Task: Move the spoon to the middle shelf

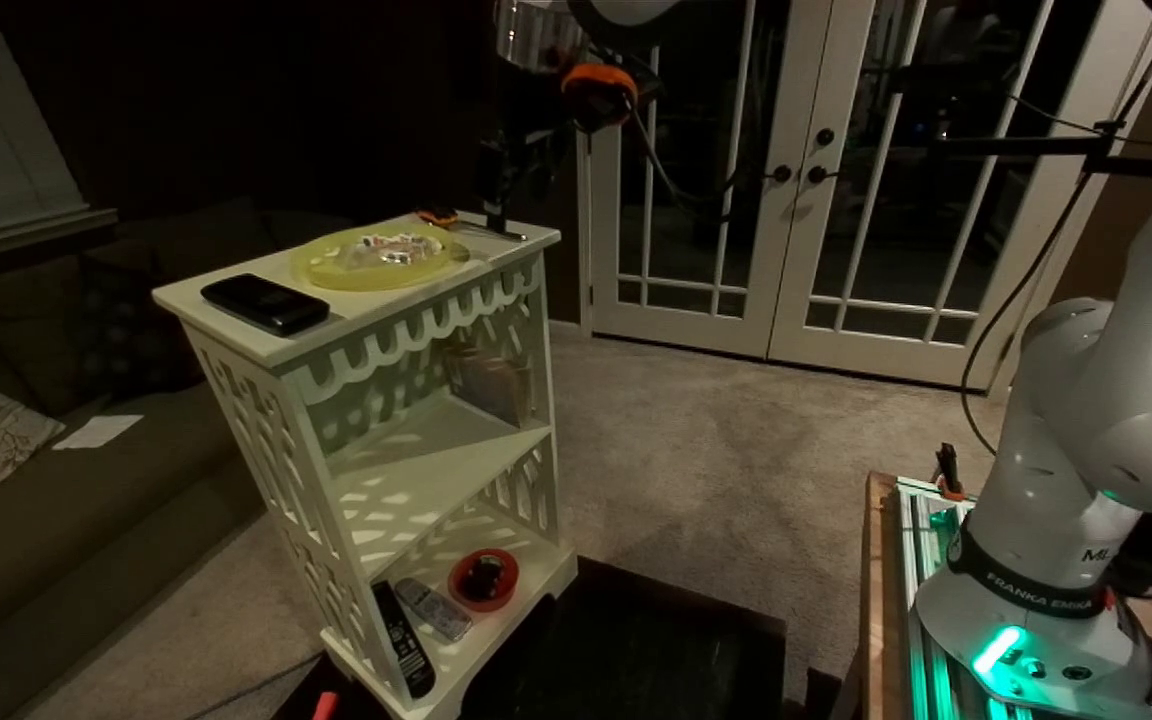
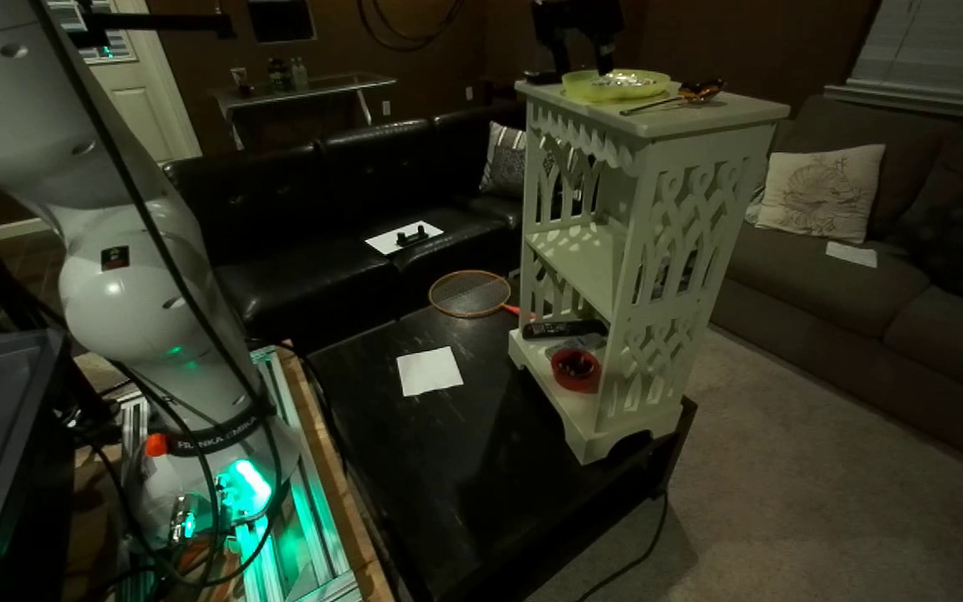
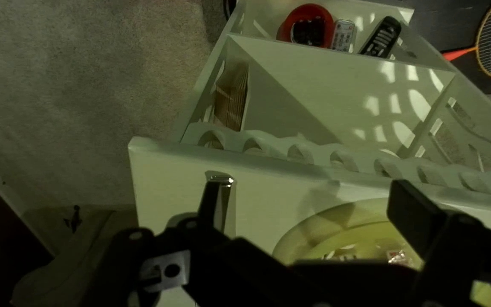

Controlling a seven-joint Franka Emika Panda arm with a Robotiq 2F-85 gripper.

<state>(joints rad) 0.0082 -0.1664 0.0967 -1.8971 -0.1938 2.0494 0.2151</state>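
My gripper (image 3: 305,192) is over the top board (image 3: 267,196), its fingers (image 3: 209,204) spread wide and holding nothing. The spoon (image 3: 226,198) lies on that board, beside the yellow dish (image 3: 335,224), with the tip of its handle near the front edge.

The big thing for me is that the spoon is not in the gap. In the wrist view the gap is over some board and part of the dish, and the handle peeks out from behind the finger farther from the dish. I cannot tell how high that finger is above it. The handle runs front to back, and my fingers would squeeze across it, so I think no turn is needed. I should slide away from the dish till the handle is in the middle of the gap, and only then go down. If I drop straight down, that finger may land on the spoon and the other may bump the dish.

The middle shelf (image 1: 436,460) is below, under the wavy trim (image 3: 277,145), with a brown stack (image 3: 232,94) at one end, so I guess I must bring the spoon in from the front
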